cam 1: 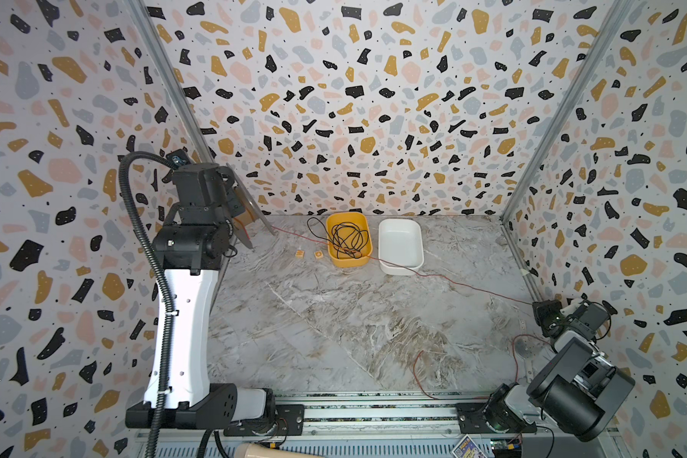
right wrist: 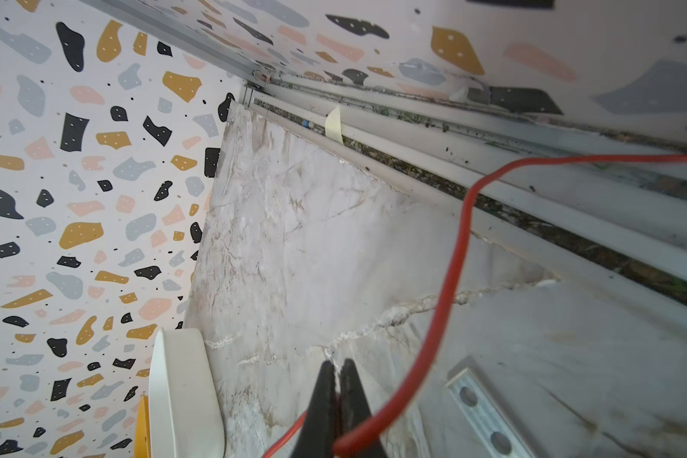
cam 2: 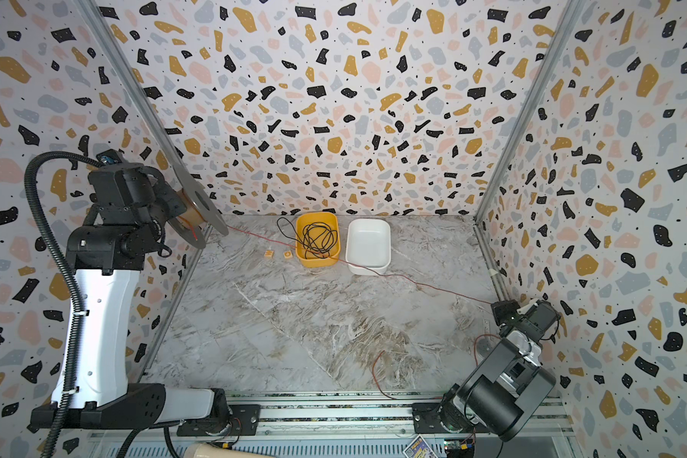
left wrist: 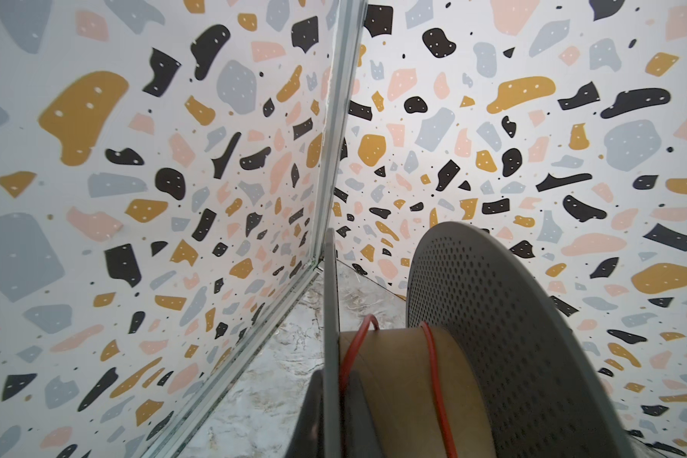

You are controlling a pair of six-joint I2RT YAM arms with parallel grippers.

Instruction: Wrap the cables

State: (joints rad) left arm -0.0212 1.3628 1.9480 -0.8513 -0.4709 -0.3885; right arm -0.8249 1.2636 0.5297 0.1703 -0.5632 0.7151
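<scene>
Red cable (right wrist: 453, 269) is strung across the bench (cam 1: 314, 317) between my two arms. Its far-left end goes onto a spool (left wrist: 512, 337) with grey perforated flanges and a cardboard core; I see only a couple of turns on the core in the left wrist view. Spool is held up off the bench, tilted, near the far-left corner of the enclosure; left claw (left wrist: 334, 414) is clenched on one flange, dark fingers either side of its edge.

From the spool the cable drops to the bench and crosses at the near end of the yellow tub (cam 1: 350, 261); it runs along the front of the white tub (cam 1: 401, 242), then goes diagonally to the right claw (right wrist: 337, 366) at the right edge of the bench. Right claw is pinched tight on the cable, tips together, cable coming out both sides in the right wrist view. Past that grip, slack curls by the right arm and trails in a loose loop on the bench near the front rail.

Yellow tub holds a tangle of black wire (cam 1: 346, 238), one loop spilling over its far-left rim onto the bench. White tub sits just beside it, to its right in both top views; I cannot tell if they touch. Two small wooden tiles (cam 1: 299, 252) lie left of the yellow tub, close together, apart from it.
</scene>
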